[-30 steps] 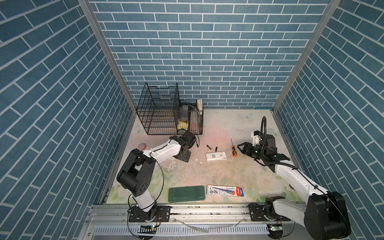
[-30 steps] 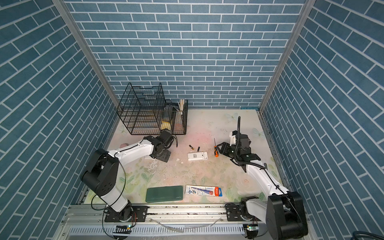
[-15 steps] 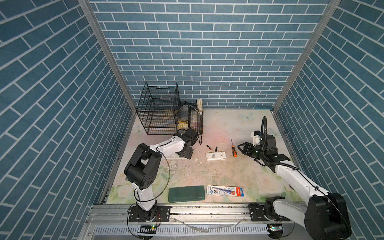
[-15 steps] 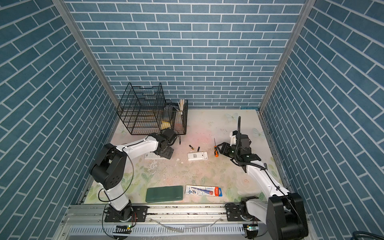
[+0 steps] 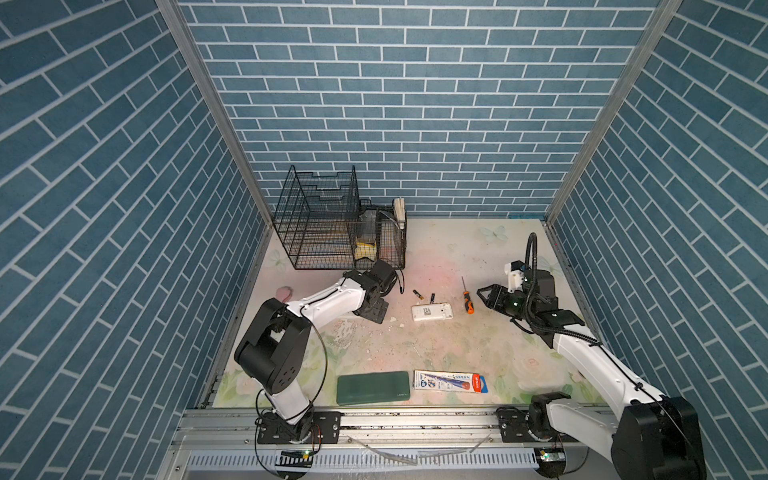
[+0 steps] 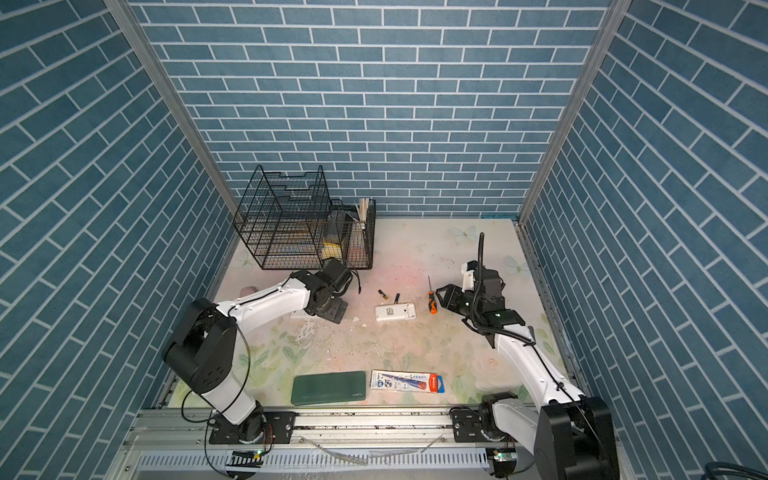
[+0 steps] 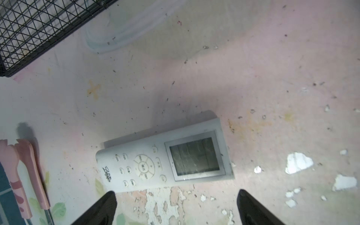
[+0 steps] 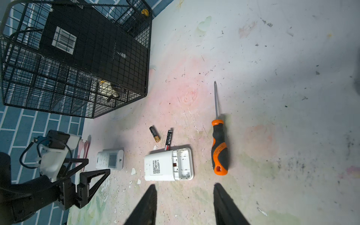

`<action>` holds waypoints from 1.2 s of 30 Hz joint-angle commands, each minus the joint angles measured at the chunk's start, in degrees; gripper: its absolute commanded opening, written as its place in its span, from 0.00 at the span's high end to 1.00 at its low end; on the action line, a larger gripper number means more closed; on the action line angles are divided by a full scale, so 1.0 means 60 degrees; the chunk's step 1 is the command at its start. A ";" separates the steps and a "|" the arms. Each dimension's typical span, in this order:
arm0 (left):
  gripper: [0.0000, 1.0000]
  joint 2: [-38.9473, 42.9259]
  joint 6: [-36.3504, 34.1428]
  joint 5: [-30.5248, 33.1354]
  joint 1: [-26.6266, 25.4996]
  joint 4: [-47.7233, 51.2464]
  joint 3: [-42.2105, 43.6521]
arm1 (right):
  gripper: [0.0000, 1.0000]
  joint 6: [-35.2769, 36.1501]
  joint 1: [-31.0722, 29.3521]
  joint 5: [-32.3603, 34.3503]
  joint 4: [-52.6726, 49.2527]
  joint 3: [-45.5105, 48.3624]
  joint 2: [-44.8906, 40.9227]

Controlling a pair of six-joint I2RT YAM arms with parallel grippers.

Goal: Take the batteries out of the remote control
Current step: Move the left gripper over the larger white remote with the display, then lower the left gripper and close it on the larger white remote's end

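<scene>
Two batteries (image 8: 154,134) lie loose on the table (image 5: 490,249) beside the face-down remote (image 8: 163,165), whose bay is empty. The face-up remote (image 7: 165,159) lies just ahead of the left hand (image 7: 175,192), the nearer one. Its long axis runs along the wide-open jaws' gap. The right hand (image 8: 185,186) is part-open and empty.

A robot lab's test booth: wall panels (image 5: 395,104) printed with blue brick (a backdrop, held by metal corner posts (image 5: 217,112)) box in a scuffed flower-print tabletop (image 5: 457,345). A left arm (image 5: 328,299) and a right arm (image 5: 590,361) are bolted to an aluminium rail (image 5: 415,419) along the front.
</scene>
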State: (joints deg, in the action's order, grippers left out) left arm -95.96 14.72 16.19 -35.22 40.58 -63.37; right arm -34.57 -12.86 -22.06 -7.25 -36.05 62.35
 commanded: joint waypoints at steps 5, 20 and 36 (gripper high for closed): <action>0.02 -0.0188 0.0274 0.0018 -0.0136 0.0299 0.0441 | 0.53 -0.0084 -0.0039 0.0092 0.0051 0.0121 -0.0272; 0.02 -0.1850 0.0024 0.0471 0.0406 0.0044 -0.0784 | 0.53 -0.0056 -0.0039 0.0220 -0.0197 0.0179 -0.0496; 0.04 -0.2295 0.0570 0.0007 0.1790 0.0312 -0.0789 | 0.54 -0.0040 -0.0037 0.0367 -0.0393 0.0113 -0.0473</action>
State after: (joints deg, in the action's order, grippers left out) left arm -107.81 17.02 16.80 -25.45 39.59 -70.17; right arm -34.65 -12.86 -20.88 -8.60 -35.66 60.42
